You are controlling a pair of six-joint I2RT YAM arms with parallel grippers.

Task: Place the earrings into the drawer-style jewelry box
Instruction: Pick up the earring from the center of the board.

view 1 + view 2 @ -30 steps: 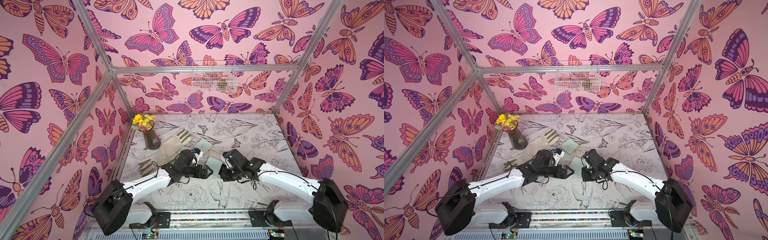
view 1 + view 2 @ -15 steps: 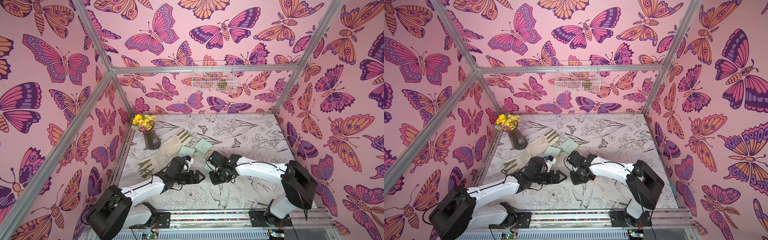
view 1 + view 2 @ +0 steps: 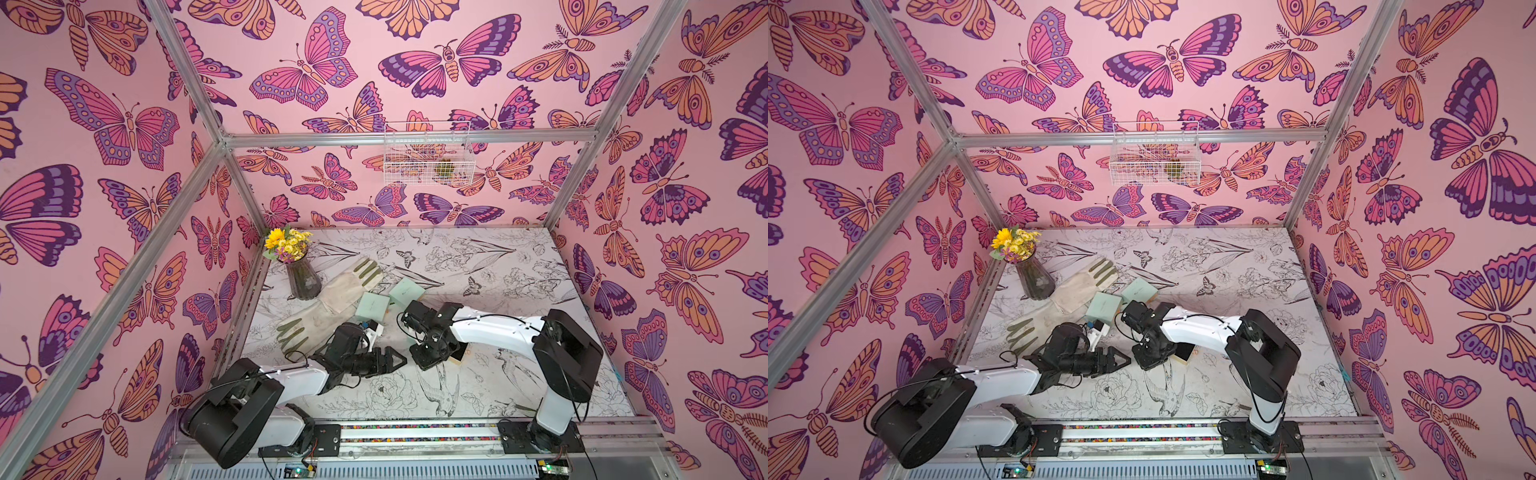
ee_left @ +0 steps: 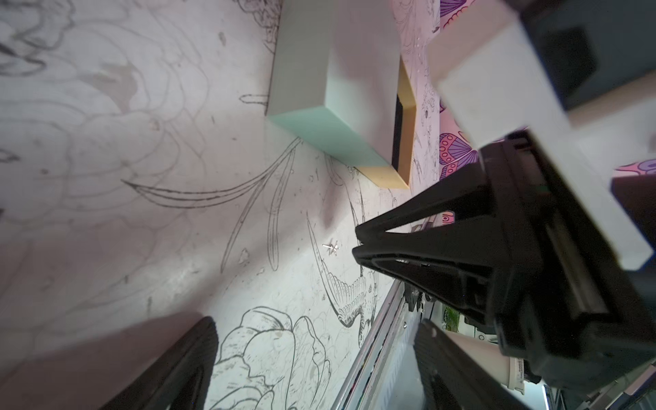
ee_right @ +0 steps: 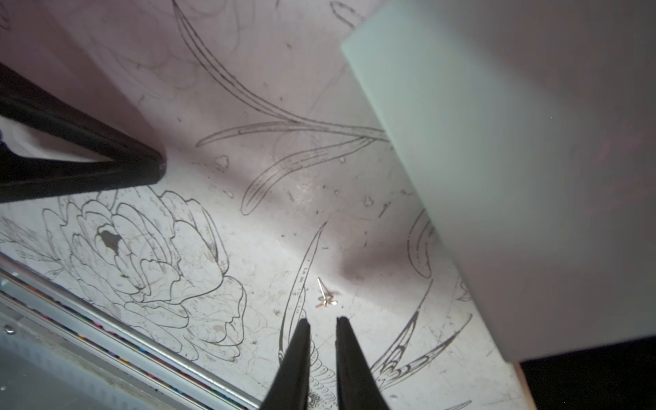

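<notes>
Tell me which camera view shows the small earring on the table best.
The right wrist view: the earring lies sharp and close on the table, just ahead of the right claw. The left wrist view shows the earring smaller. In both top views it is too small to find.

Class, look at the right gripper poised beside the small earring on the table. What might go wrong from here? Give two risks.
1. The earring is tiny and lies flat just ahead of the right gripper, whose jaws stand barely apart: they may pinch beside it or flick it away.
2. The jewelry box shows its drawer only partly out, so a dropped earring might miss the gap.
</notes>
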